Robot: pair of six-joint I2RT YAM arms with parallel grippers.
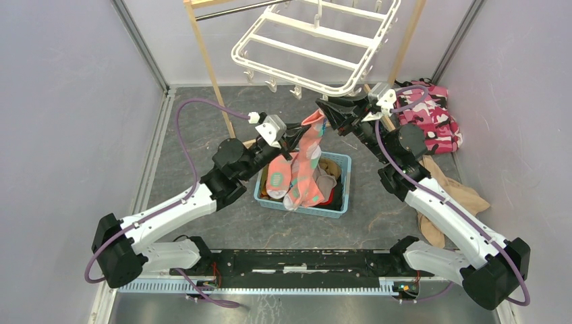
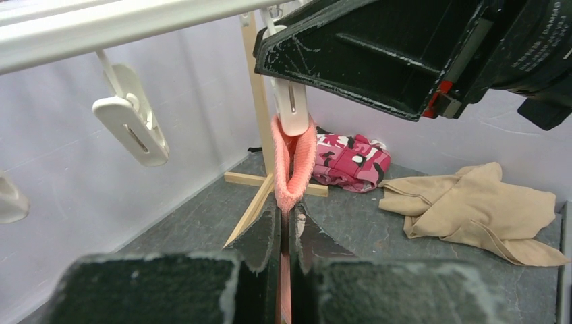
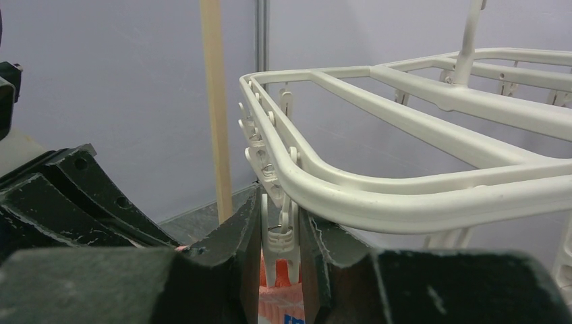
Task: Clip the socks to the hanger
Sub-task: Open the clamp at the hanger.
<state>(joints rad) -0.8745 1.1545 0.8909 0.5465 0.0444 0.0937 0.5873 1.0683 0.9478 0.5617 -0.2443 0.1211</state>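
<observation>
Left hand point(image 2: 287, 219) is clamped on the pink sock point(image 2: 293, 158), holding its cuff at a clip point(image 3: 279, 243) on the hanger point(image 3: 405, 196); right hand point(image 3: 280, 270) squeezes that clip, apparently to open it.

Our left arm point(image 1: 168, 209) and right arm point(image 1: 445, 209) wear white shells with black joints. Purple cables point(image 1: 179, 118) run along them; black fingers point(image 2: 260, 236) look scuffed.
</observation>
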